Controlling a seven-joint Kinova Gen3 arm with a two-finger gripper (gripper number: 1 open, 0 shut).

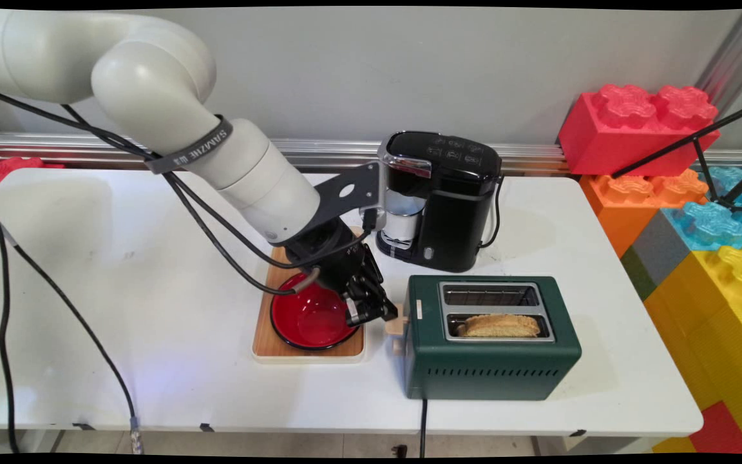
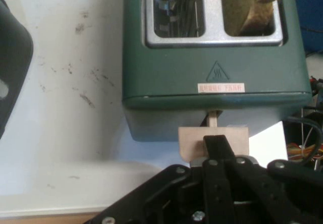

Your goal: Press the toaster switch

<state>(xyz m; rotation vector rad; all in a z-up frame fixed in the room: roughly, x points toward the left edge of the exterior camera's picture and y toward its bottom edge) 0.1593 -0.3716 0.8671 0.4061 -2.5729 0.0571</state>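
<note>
You're looking at a dark green two-slot toaster [image 1: 492, 361] on the table's [image 1: 120, 309] right half, a slice of toast [image 1: 498, 325] standing in its near slot and its pale wooden lever [image 1: 395, 326] jutting from the left end. Your gripper [image 1: 387, 314] looks closed, with one finger [image 2: 218, 146] resting on the lever. The other fingertip is hidden, and the gripper covers part of the red bowl [image 1: 310, 317] on the wooden tray [image 1: 268, 345].

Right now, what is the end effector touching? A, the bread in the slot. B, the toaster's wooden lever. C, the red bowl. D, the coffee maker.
B: the end effector sits against the lever on the toaster, clear of the bowl, the coffee maker and the bread.
</note>
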